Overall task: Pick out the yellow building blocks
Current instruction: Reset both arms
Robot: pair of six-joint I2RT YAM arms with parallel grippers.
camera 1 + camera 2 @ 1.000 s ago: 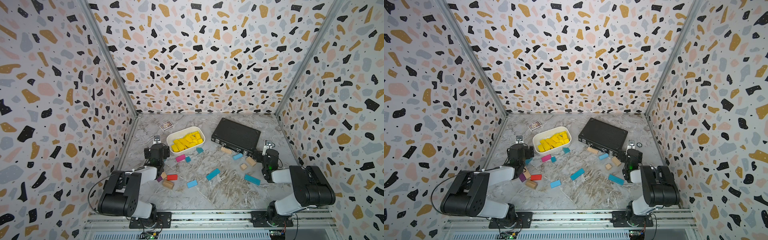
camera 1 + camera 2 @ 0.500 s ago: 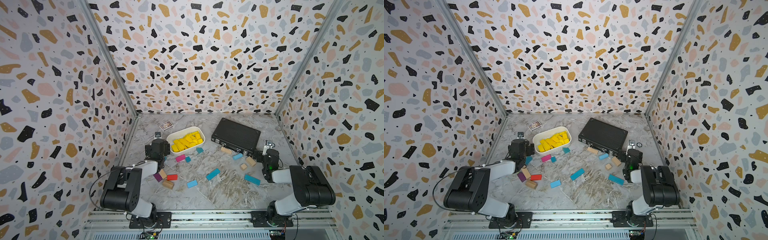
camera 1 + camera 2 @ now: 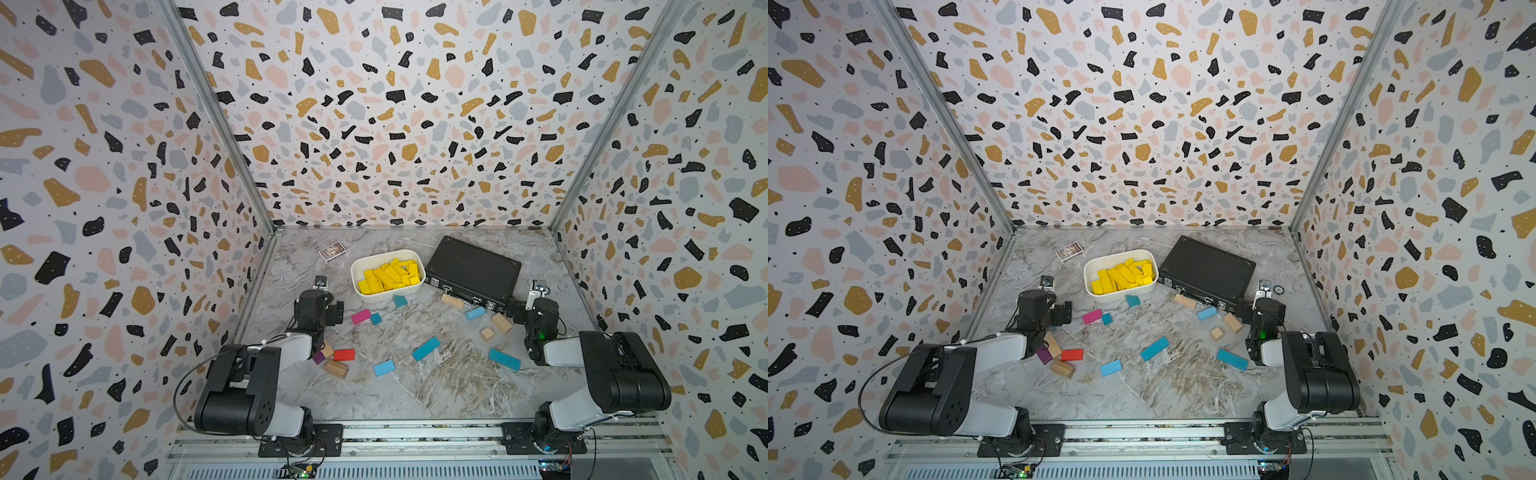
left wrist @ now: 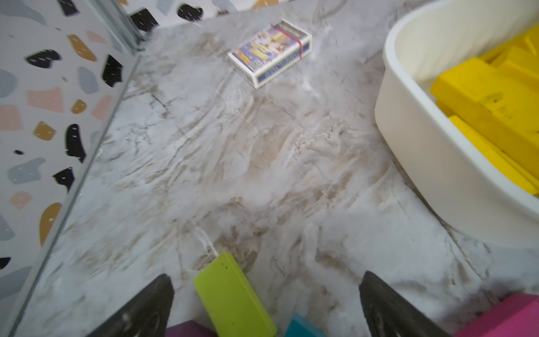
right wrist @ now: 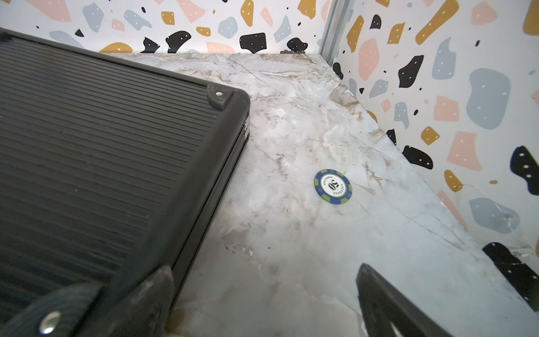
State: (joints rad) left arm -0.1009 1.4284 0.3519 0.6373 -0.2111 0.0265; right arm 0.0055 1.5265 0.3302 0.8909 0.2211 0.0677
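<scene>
1 marbled desk carries everything; the left hand and the right hand sit low over it, each with jaws spread wide and gripping nothing. A black case lies with 1 corner just beside a fingertip of the right hand. Ahead of the left hand and toward its right stands a white tub; the yellow building blocks lie heaped inside it. Farther ahead of that hand lies a card box. 1 lime-green block lies flat between its fingertips, ungripped. Smallest, 1 poker chip lies on the desk ahead of the right hand.
</scene>
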